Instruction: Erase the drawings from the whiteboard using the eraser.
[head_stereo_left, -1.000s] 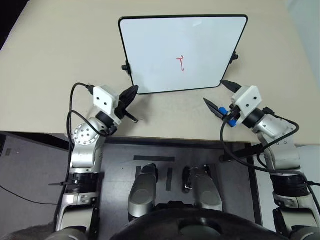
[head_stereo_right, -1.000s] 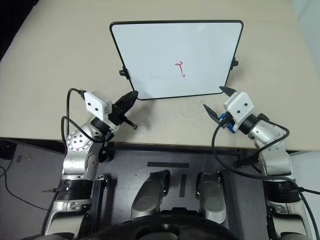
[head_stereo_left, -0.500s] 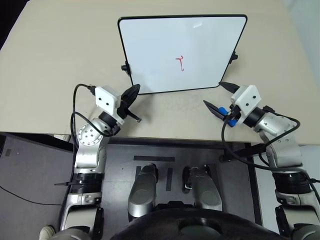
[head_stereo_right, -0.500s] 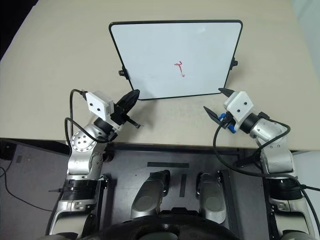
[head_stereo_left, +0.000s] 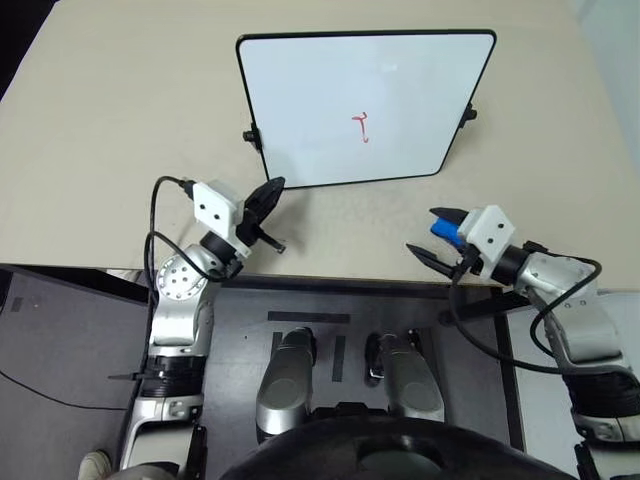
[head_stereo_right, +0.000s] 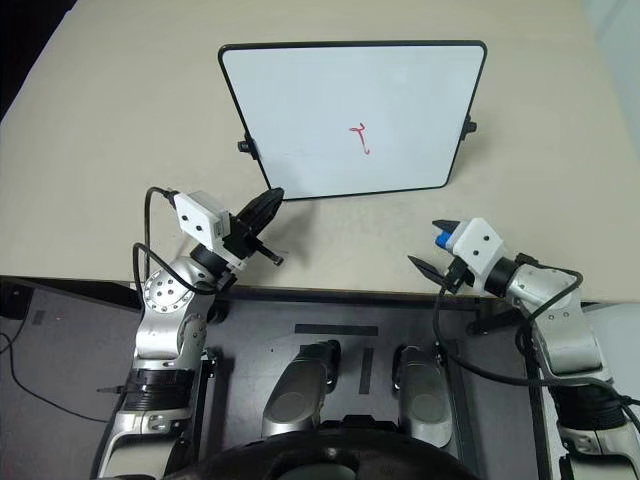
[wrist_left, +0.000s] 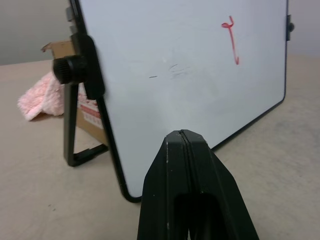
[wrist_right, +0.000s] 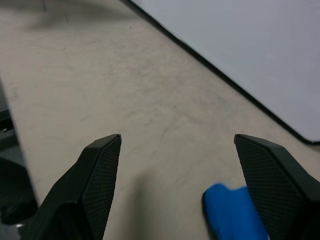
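Left eye view shows the whiteboard (head_stereo_left: 340, 110), a large white panel with rounded corners, a thin black frame and small black side knobs, propped on the beige table (head_stereo_left: 110, 130), with the drawings (head_stereo_left: 361, 127), one small red squiggle like a "7", just below its middle. Near the table's front edge, the left gripper (head_stereo_left: 265, 195) has its jaws pressed together just before the board's lower left corner. The right gripper (head_stereo_left: 440, 235) has its jaws spread wide, with the eraser (head_stereo_left: 445, 232), a small bright blue piece, against its farther finger.
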